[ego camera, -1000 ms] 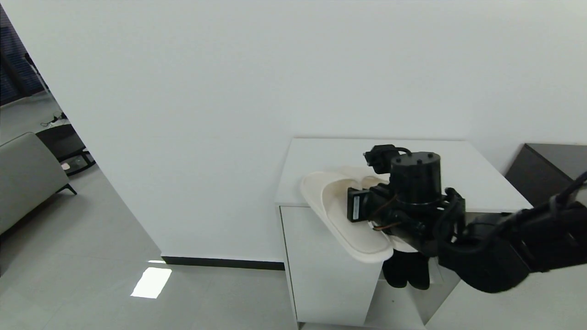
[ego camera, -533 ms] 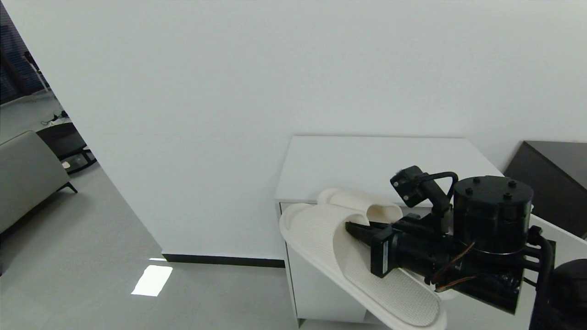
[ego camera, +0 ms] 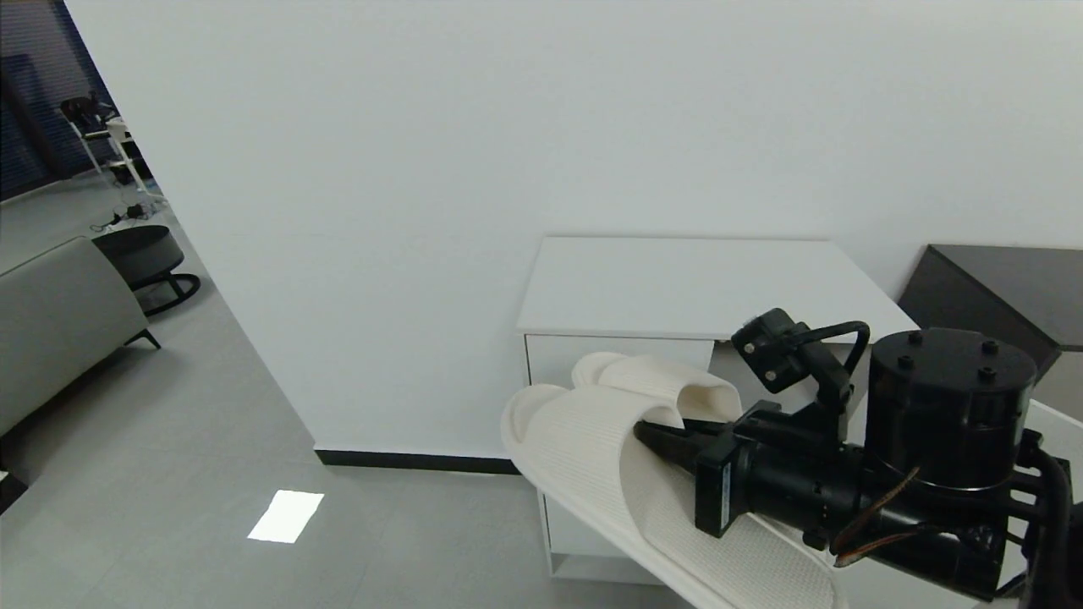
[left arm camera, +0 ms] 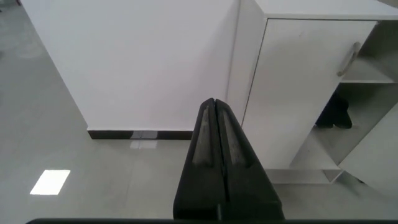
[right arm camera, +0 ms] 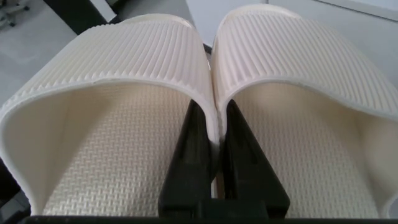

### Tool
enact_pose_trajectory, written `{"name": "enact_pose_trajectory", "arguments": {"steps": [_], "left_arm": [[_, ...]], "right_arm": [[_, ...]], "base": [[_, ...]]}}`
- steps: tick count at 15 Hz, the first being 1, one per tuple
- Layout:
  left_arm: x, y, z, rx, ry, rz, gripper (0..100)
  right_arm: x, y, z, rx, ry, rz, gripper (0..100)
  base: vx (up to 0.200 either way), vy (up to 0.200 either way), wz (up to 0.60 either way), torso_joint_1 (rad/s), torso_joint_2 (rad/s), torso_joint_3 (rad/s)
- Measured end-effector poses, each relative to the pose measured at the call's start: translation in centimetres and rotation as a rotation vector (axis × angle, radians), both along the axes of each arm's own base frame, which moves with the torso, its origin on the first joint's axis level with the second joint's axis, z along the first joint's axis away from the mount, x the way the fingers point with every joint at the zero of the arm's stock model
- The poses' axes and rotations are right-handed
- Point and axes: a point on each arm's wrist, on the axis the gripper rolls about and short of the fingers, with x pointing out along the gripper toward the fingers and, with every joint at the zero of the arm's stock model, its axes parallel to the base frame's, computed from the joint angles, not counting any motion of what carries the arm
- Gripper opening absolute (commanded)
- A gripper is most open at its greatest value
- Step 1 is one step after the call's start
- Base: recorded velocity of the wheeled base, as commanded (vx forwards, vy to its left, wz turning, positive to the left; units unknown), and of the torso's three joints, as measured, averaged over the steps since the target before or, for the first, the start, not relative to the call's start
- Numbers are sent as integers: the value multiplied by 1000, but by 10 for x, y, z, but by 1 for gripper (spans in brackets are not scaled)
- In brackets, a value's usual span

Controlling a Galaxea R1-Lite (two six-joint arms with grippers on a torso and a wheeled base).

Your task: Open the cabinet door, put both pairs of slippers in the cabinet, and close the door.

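Note:
My right gripper (ego camera: 656, 436) is shut on a pair of cream ribbed slippers (ego camera: 584, 440), held in the air in front of the white cabinet (ego camera: 685, 283). In the right wrist view its fingers (right arm camera: 193, 143) pinch the two inner edges of the cream slippers (right arm camera: 124, 81) together. My left gripper (left arm camera: 214, 134) is shut with nothing in it, above the floor and apart from the cabinet (left arm camera: 292, 93). That cabinet's right side stands open, and a black pair of slippers (left arm camera: 336, 115) sits on a shelf inside. A closed panel with a handle (left arm camera: 348, 59) is beside the opening.
A white wall runs behind and left of the cabinet. A grey sofa (ego camera: 59, 321) and a round black table (ego camera: 148, 254) stand far left. Dark furniture (ego camera: 998, 279) stands right of the cabinet. Open grey floor (ego camera: 254, 524) lies to the left.
My right arm has drawn the cream slippers back from the cabinet's top edge, lower and nearer to the head camera. The head view itself has shifted a little.

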Motion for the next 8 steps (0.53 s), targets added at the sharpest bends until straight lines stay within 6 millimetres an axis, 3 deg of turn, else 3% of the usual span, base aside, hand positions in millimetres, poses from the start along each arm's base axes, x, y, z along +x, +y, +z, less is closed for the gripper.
{"name": "enact_pose_trajectory", "arguments": {"steps": [8], "left_arm": [[0, 0, 0, 0, 0, 1, 0]], "right_arm": [[-3, -4, -4, 44, -26, 38, 0]], "base": [[0, -200, 0, 7, 2, 1]]}}
